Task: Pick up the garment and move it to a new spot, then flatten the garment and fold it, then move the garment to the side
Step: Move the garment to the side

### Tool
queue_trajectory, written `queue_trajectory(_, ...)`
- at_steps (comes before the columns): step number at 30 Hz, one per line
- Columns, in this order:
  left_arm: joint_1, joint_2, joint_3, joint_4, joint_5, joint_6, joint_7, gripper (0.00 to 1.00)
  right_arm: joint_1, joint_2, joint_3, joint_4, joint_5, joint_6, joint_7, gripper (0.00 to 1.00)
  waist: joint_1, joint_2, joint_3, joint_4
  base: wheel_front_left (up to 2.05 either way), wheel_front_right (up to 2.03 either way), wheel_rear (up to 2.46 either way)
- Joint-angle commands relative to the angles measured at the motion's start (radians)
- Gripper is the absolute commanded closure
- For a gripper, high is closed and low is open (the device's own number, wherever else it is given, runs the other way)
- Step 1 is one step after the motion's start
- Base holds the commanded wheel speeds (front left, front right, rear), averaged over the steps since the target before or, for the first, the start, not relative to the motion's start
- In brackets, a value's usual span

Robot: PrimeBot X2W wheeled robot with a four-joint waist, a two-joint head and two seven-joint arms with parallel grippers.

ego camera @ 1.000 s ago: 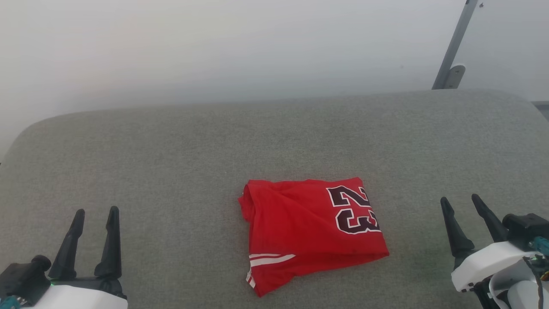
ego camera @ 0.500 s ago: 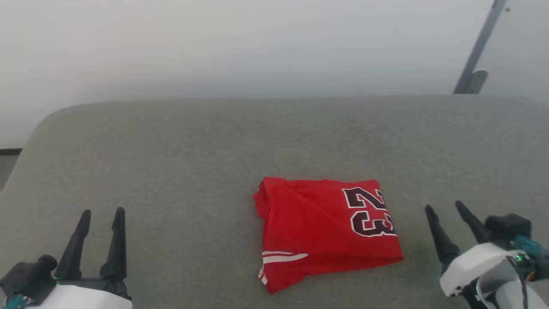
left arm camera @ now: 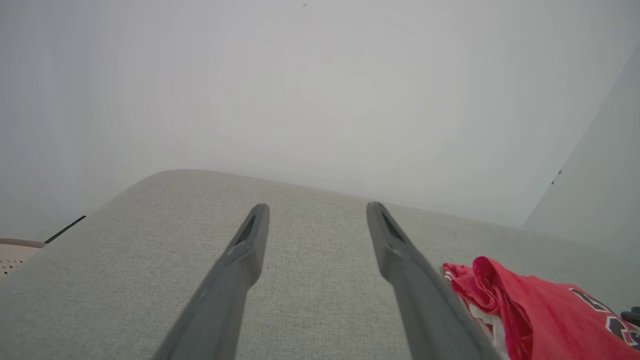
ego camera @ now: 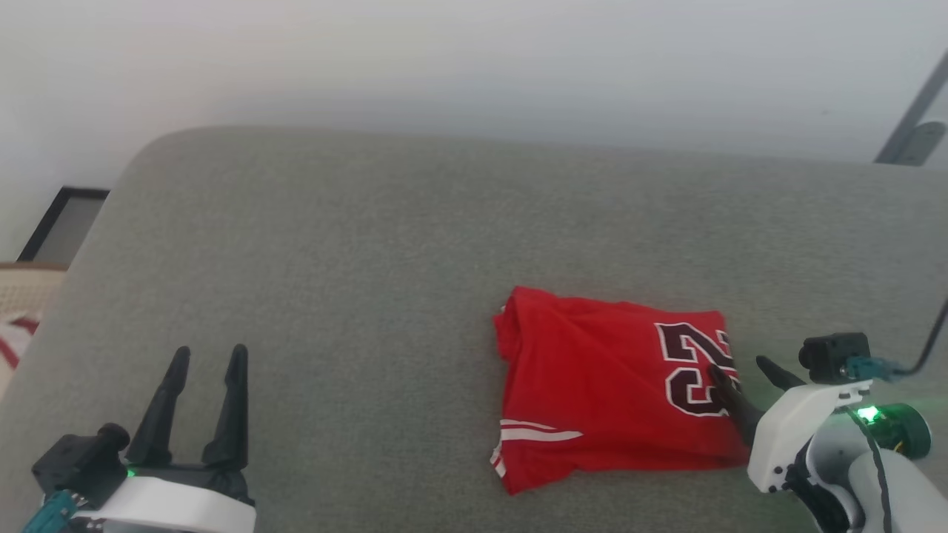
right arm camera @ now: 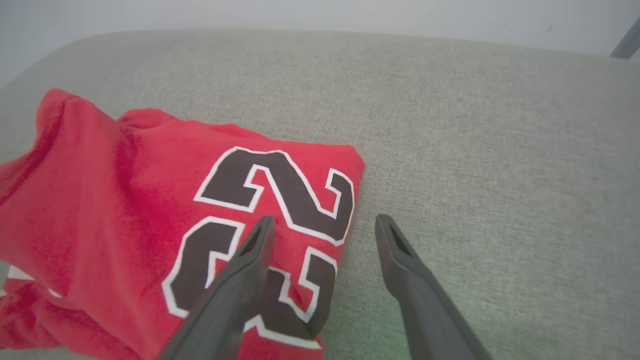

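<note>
The garment [ego camera: 592,385], a bright red shirt with a dark "23" and white stripes, lies folded on the grey cushion [ego camera: 333,281], right of centre. My right gripper [ego camera: 739,369] is open and straddles the garment's right edge: one finger over the printed number, the other over bare cushion. The right wrist view shows the garment [right arm camera: 150,210] under the left finger of that gripper [right arm camera: 324,225]. My left gripper [ego camera: 207,359] is open at the lower left, well clear of the garment, with nothing between its fingers. In the left wrist view, the gripper [left arm camera: 316,212] points along the cushion, the garment [left arm camera: 530,310] at lower right.
A white wall rises behind the cushion. A beige perforated basket [ego camera: 18,303] with red-and-white cloth shows past the cushion's left edge, beside a dark-framed panel [ego camera: 63,222]. A grey metal pole [ego camera: 915,111] leans at the upper right.
The head camera has turned left, shifting the whole scene rightward. My right gripper has moved in from beside the garment and now straddles its right edge. The left gripper keeps its pose.
</note>
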Motion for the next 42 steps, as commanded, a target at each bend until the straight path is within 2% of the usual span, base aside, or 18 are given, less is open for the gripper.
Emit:
queue_trajectory(1, -0.014, -0.004, -0.004, 0.003, -0.006, -0.003, -0.004, 0.00, -0.012, -0.003, -0.004, 0.011, 0.005, -0.001, 0.020, 0.00, 0.0000, 0.0000, 0.019, 0.020, 0.00, 0.00, 0.00)
queue_trajectory(17, -0.070, -0.024, -0.037, 0.020, -0.014, -0.003, -0.004, 0.00, -0.092, -0.003, 0.012, 0.145, 0.035, -0.001, 0.501, 0.00, 0.0000, 0.0000, 0.095, 0.075, 0.00, 0.00, 0.00)
queue_trajectory(18, -0.071, -0.025, -0.037, 0.022, -0.015, -0.003, -0.004, 0.00, -0.095, -0.003, 0.012, 0.149, 0.035, -0.001, 0.527, 0.36, 0.0000, 0.0000, 0.096, 0.076, 0.00, 0.00, 0.00)
queue_trajectory(19, -0.076, -0.027, -0.038, 0.024, -0.013, -0.003, -0.004, 0.00, -0.104, -0.007, 0.006, 0.144, 0.017, -0.001, 0.566, 1.00, 0.0000, 0.0000, 0.099, 0.076, 0.00, 0.00, 0.00)
queue_trajectory(28, -0.088, -0.023, -0.036, 0.024, -0.009, -0.002, -0.004, 0.00, -0.147, -0.008, -0.052, 0.057, -0.007, -0.002, 0.602, 1.00, 0.0000, 0.0000, 0.103, 0.054, 0.00, 0.00, 0.00)
queue_trajectory(35, -0.116, -0.004, -0.059, 0.023, -0.001, -0.002, -0.004, 0.00, -0.184, -0.058, -0.082, -0.030, -0.022, -0.002, 0.609, 1.00, 0.0000, 0.0000, 0.119, 0.006, 0.00, 0.00, 0.00)
queue_trajectory(42, -0.176, 0.009, -0.104, 0.031, 0.016, -0.002, -0.004, 0.00, -0.245, -0.136, -0.095, -0.065, -0.019, -0.001, 0.596, 1.00, 0.0000, 0.0000, 0.154, -0.063, 0.00, 0.00, 0.00)
